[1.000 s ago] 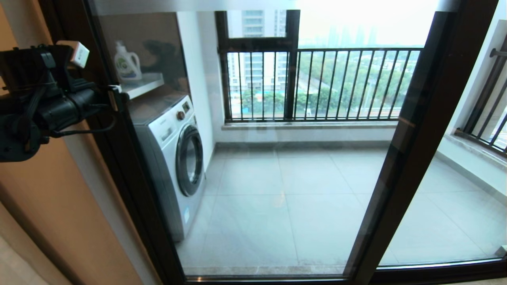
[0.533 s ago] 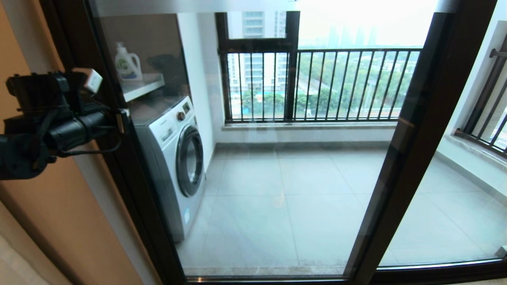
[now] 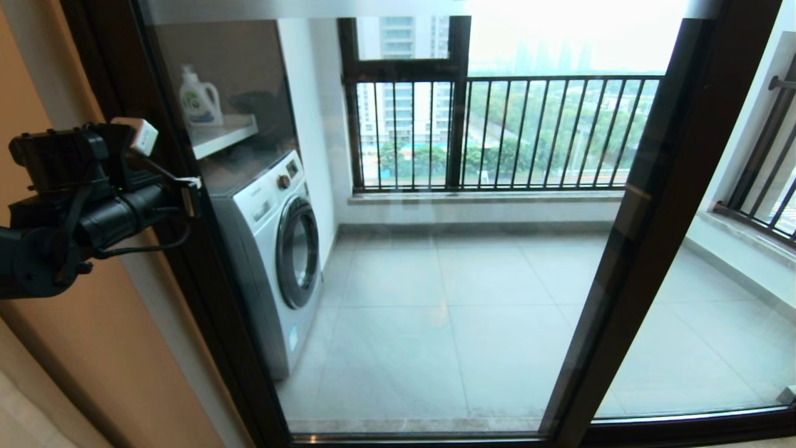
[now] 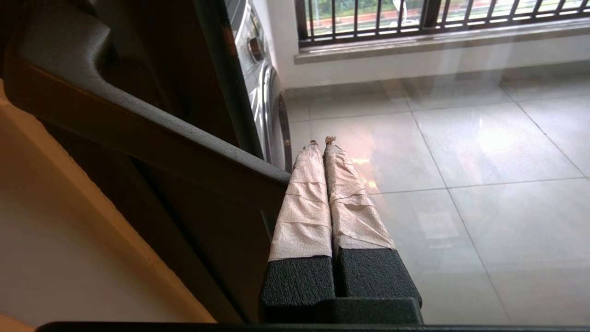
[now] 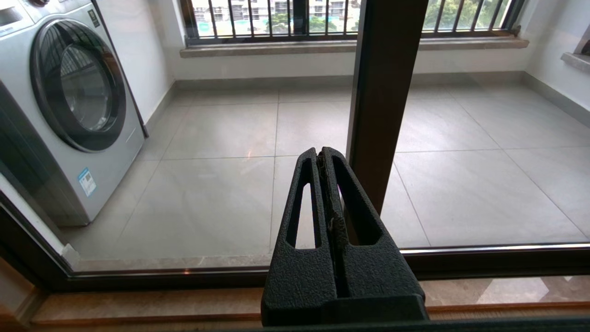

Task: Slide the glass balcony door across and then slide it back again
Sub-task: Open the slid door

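**Q:** Glass balcony door (image 3: pixel 435 261), where does it stand?

**A:** It fills most of the head view. The clear pane sits in a slim dark frame, with its left stile close against the tan wall (image 3: pixel 93 348) and its right stile running down the right part of the view. A second dark-framed glass panel (image 3: pixel 715 323) lies further right.

**Q:** What shows through the glass?

**A:** A tiled balcony floor (image 3: pixel 448 311), then the outer window with black railing bars (image 3: pixel 528 134). A silver washing machine (image 3: pixel 273 249) stands at the left, under a white shelf (image 3: pixel 221 137) that carries a detergent bottle (image 3: pixel 200 98).

**Q:** Where is the left arm?

**A:** It is raised at the left. The left end effector (image 3: pixel 186 193) reaches the door's left stile at about the height of the washer top. In the left wrist view its two paper-wrapped fingers (image 4: pixel 304 203) are pressed together, holding nothing, with the dark bar handle (image 4: pixel 152 133) just beside them. Whether they touch the handle is unclear.

**Q:** And the right arm?

**A:** It does not show in the head view. In the right wrist view the right end effector (image 5: pixel 322 154) sits low before the glass, fingers together and empty, just beside the door's right stile.
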`<state>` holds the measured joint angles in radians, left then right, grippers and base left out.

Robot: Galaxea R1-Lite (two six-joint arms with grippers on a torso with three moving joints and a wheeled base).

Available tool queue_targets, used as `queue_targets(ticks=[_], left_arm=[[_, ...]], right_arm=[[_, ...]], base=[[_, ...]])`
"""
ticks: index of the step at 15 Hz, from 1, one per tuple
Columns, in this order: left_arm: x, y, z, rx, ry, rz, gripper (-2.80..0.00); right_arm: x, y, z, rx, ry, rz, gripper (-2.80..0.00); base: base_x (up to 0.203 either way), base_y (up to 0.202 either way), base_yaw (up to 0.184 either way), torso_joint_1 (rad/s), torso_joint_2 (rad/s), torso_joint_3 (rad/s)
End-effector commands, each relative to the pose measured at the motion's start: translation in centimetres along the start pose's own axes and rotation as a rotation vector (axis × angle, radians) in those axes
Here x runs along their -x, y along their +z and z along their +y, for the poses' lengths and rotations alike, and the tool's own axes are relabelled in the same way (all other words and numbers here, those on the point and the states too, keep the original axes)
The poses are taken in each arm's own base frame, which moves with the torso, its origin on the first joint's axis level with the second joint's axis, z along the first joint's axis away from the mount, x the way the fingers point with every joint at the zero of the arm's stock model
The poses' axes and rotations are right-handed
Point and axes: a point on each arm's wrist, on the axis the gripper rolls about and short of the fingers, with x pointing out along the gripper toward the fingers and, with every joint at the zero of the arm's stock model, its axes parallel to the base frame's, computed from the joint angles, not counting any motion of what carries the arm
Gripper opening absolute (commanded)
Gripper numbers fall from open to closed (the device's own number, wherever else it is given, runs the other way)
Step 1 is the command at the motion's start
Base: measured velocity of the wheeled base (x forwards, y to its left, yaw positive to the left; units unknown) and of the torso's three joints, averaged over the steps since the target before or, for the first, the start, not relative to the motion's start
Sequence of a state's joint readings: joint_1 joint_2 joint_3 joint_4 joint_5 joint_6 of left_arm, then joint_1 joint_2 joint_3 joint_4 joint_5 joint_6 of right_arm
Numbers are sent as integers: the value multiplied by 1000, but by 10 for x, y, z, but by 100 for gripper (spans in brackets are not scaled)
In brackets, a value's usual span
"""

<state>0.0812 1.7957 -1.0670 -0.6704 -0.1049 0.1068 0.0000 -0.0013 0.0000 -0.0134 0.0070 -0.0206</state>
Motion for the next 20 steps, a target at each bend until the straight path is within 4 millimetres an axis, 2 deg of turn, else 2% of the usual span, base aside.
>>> queue_targets(ticks=[1,8,14,20], left_arm=[[1,-1,6,0,17,1,-280],[2,-15,22,13,54,44,-280],[-4,-36,52,14,115,30,-280],[-2,-37,53,15,117,32,-280]], right_arm=[[0,-1,0,1,1,5,-280],[0,-1,0,1,1,5,-280],[0,-1,0,1,1,5,-280],[0,-1,0,1,0,5,-280]], base=[[0,0,0,0,0,0],[0,0,0,0,0,0],[0,0,0,0,0,0],[0,0,0,0,0,0]])
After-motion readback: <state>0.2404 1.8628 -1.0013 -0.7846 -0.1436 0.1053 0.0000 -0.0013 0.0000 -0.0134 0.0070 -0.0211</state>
